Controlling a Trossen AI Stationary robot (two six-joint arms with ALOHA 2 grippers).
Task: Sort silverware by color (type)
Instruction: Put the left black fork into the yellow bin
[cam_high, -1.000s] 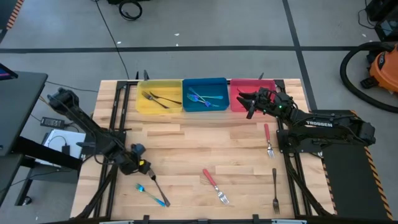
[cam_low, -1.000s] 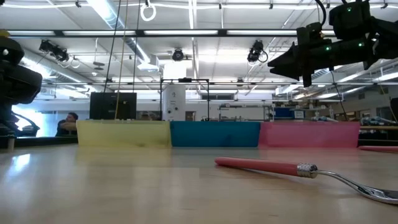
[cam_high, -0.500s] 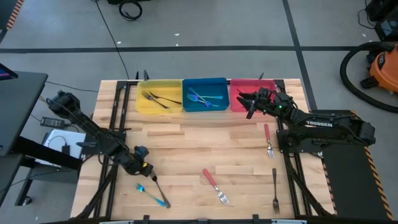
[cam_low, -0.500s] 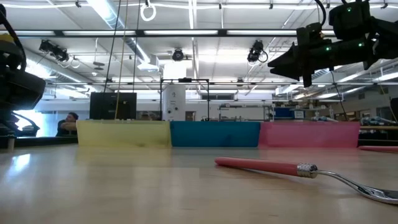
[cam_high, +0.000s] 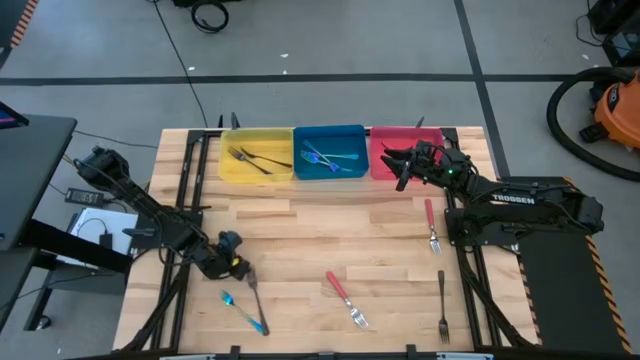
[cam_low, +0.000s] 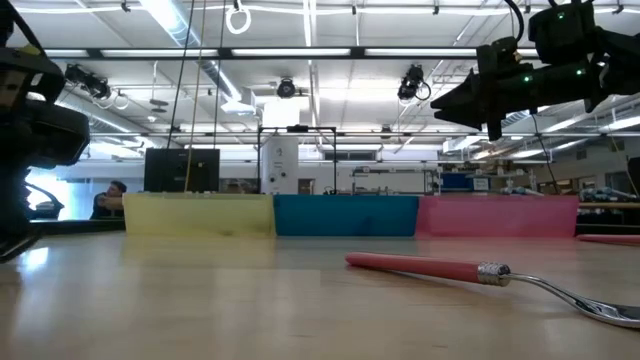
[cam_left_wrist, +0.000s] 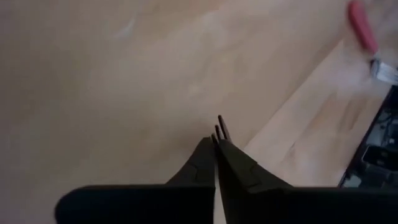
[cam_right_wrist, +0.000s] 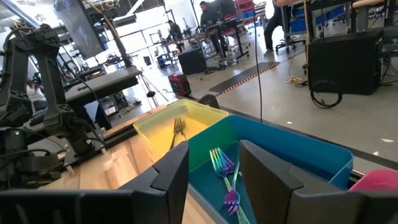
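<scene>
Dark metal sits pinched in my left gripper (cam_high: 240, 268): my jaws are closed tight on a dark fork (cam_high: 252, 291) at the table's (cam_high: 320, 230) near left, its tines poking out past my fingertips (plain in the wrist view). My right gripper (cam_high: 397, 166) hangs part-open and empty over the pink bin (cam_high: 378, 160). Other forks lie in the yellow bin (cam_high: 258, 156) and blue bin (cam_high: 329, 152).

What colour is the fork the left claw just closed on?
Dark all-metal fork; clearest in the high view.
</scene>
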